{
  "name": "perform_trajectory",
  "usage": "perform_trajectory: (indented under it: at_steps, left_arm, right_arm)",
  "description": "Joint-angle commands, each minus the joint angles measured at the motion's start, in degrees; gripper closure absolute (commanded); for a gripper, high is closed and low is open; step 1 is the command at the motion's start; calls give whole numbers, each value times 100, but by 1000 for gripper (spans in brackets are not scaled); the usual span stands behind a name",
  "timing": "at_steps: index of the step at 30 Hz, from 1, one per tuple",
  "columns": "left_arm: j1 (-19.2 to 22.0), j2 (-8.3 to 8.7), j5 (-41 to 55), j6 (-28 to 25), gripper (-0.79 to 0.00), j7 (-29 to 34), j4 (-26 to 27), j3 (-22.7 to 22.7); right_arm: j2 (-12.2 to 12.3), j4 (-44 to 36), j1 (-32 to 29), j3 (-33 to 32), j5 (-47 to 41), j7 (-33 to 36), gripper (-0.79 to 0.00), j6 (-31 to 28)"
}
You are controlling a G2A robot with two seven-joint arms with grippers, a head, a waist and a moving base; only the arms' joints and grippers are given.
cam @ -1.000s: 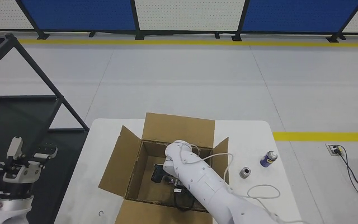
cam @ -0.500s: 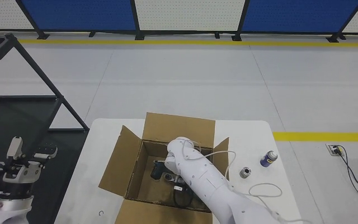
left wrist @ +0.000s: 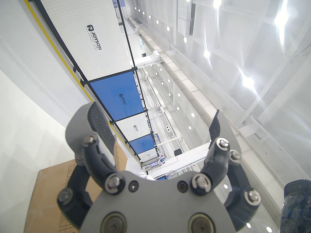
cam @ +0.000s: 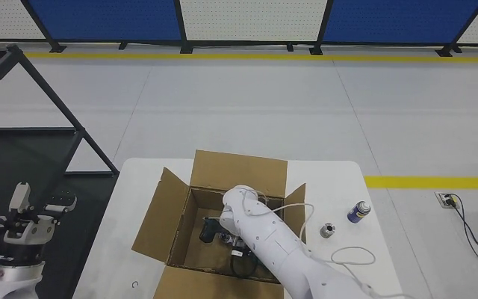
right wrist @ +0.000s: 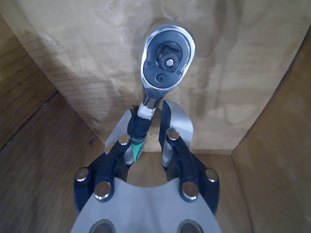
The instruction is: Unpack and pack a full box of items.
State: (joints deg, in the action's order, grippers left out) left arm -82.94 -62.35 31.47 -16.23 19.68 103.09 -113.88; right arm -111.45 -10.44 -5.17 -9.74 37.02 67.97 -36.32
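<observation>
Table: white [cam: 328, 183], low in the top view, carrying an open cardboard box [cam: 237, 173] with its flaps folded outward.
On the table: right of the box stand a small metal cylinder [cam: 326, 229] and, just beyond it, a blue spray can [cam: 358, 211], both upright and apart from each other.
Floor: pale grey [cam: 299, 112], filling the middle of the top view, with a yellow line [cam: 246, 54] across it near the upper edge.
Far wall: blue and white panels [cam: 104, 19] in black frames.
Ratchet wrench: lies flat [right wrist: 167, 61] on the box floor, drive square facing up.
Long axis: in line with the right claw, with the head beyond the fingertips and the black-and-green handle back between the fingers.
Right claw: down inside the box [right wrist: 150, 115], its fingers apart and straddling the handle; one finger is against it and a gap shows at the other.
Left claw: spread wide [left wrist: 155, 112], holding nothing and aimed up at the lit ceiling.
</observation>
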Motion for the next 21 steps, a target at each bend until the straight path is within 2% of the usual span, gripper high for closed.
perform_trajectory:
  at_steps: [1, 2, 4, 5, 21]
  left_arm:
    - [0, 0, 0, 0, -785, 0, 0, 0]
    - [0, 0, 0, 0, -785, 0, 0, 0]
    - [0, 0, 0, 0, -785, 0, 0, 0]
    - [0, 0, 0, 0, -785, 0, 0, 0]
    - [0, 0, 0, 0, -785, 0, 0, 0]
  right_arm:
    - [-1, 18, -12, 0, -17, 7, -179, 6]
    - [0, 30, -15, 0, -31, 5, -157, 5]
    - [3, 45, -15, 0, -60, -4, -34, -5]
    - [5, 53, -13, 0, -71, -6, 0, -6]
    - [75, 37, 148, -35, -140, -66, 0, -64]
